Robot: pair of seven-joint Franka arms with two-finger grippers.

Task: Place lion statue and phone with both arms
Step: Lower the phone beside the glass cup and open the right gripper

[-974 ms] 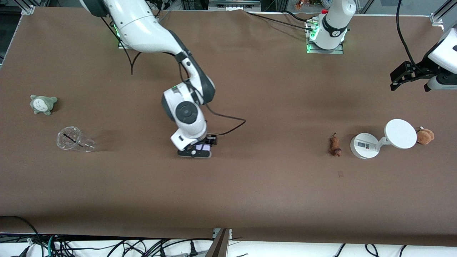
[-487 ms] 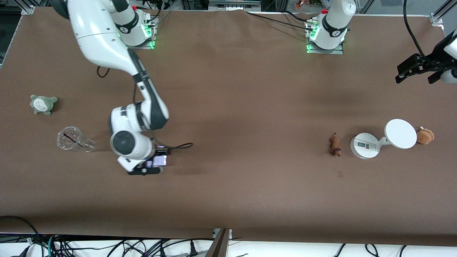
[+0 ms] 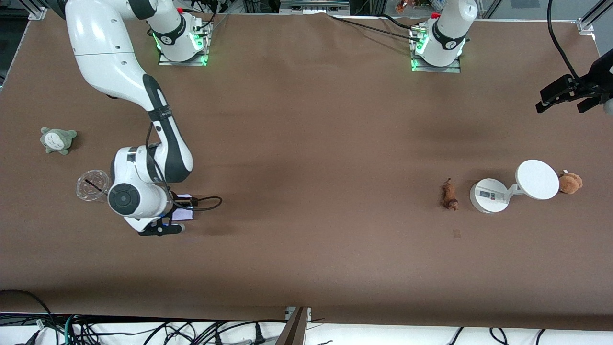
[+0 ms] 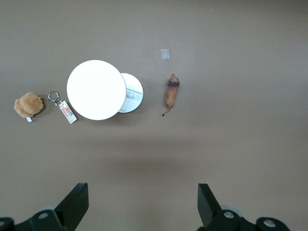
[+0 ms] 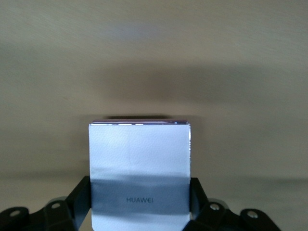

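Two arms are sharing the task: the right gripper (image 3: 179,216), clamping the phone (image 5: 139,166), is hovering over the table (image 3: 306,249) beside a clear cup (image 3: 92,186), pending set-down, while the left gripper (image 4: 139,204) is waiting open, the lion statue (image 3: 449,195) lying at the white device's (image 3: 488,195) nine o'clock.

We view the worktop (image 3: 306,239) from high, facing both bases; each wrist camera looks straight down. Front and left wrist views share the lion statue (image 3: 449,195).
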